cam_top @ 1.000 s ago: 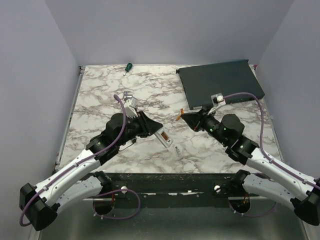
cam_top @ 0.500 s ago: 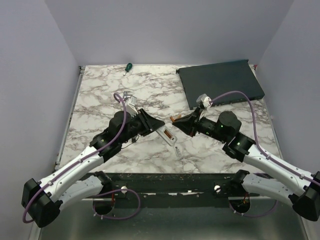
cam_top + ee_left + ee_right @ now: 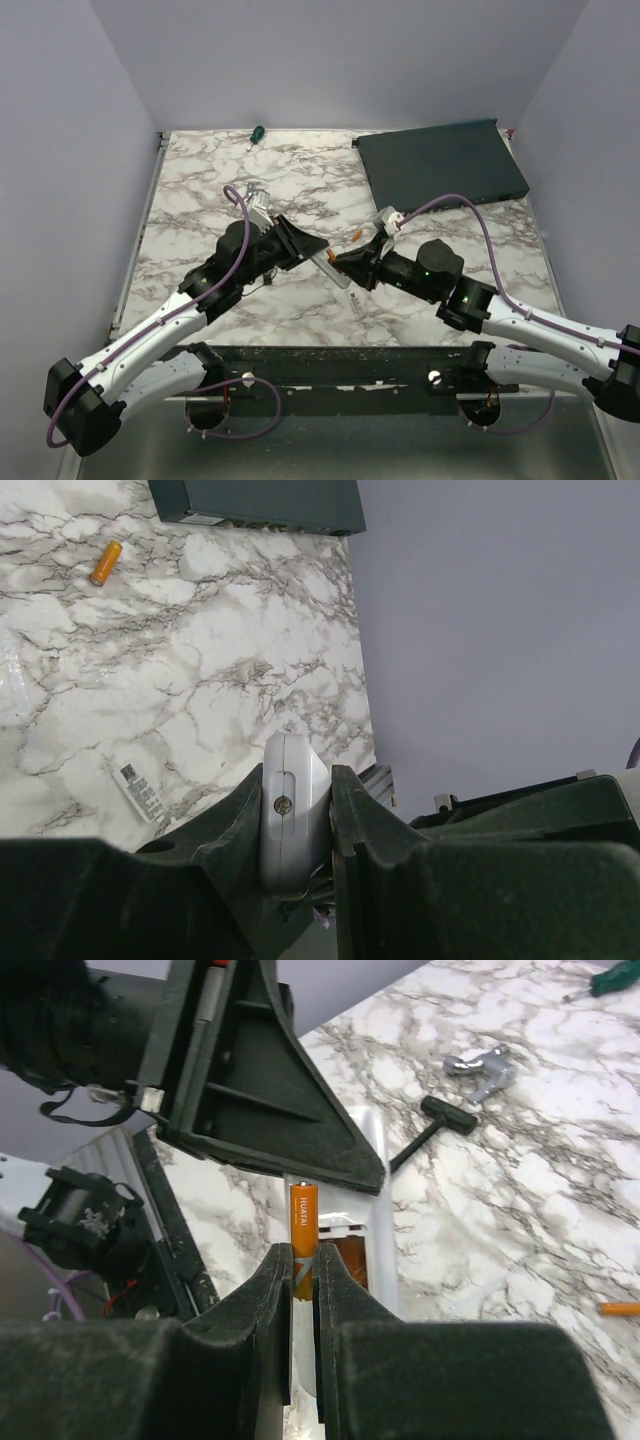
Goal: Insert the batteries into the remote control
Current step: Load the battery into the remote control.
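Observation:
My left gripper (image 3: 312, 250) is shut on the white remote control (image 3: 328, 270) and holds it tilted above the table. The left wrist view shows the remote control (image 3: 290, 810) end-on, clamped between the fingers of the left gripper (image 3: 297, 780). My right gripper (image 3: 345, 266) is shut on an orange battery (image 3: 304, 1222). The battery's tip sits just beside the remote control (image 3: 378, 1240), by its open, brown-lined battery bay (image 3: 346, 1260). A second battery (image 3: 105, 562) lies loose on the marble, also seen as the battery (image 3: 358, 233) behind the grippers.
A large dark flat box (image 3: 440, 165) lies at the back right. A silver bracket (image 3: 255, 192) and a green-handled screwdriver (image 3: 256, 133) are at the back left. A small white piece (image 3: 357, 303) rests near the front edge. A black tool (image 3: 440, 1120) lies near the bracket.
My right gripper has moved left across the table with the battery, up to the remote. My left gripper has shifted the remote slightly to the right and tilted it up.

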Controlling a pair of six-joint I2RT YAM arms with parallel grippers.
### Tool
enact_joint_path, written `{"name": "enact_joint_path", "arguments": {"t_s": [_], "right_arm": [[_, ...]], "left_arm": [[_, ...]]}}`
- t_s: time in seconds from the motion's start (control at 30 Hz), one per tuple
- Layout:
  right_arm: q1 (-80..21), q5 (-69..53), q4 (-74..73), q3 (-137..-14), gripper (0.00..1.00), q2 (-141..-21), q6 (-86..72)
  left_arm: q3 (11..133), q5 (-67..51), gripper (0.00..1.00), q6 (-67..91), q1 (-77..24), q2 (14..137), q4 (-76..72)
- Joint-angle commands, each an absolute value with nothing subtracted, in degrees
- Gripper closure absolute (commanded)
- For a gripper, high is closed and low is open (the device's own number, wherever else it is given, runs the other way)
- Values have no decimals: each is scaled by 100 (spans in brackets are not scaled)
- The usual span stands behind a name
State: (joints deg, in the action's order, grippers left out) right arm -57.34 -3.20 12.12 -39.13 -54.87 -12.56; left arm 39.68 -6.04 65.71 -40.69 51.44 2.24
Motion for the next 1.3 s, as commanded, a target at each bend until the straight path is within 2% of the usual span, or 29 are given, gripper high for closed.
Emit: {"name": "enact_joint_path", "arguments": {"t_s": [0.0,0.8,1.27], "right_arm": [[-5777,329,1280,-3771,98,-5465,-1107],[-5777,386,1389,-3691,95,-5719,-1091],[-5778,188,1520,-3630,93,-5635,-431]], "left_arm": [[4018,-668,100,6644,-4024,5012,48],[3939,-920,100,6761,-3940,5063,-141],[3951,-1229,100,6810,-3896,5093,-193]]}}
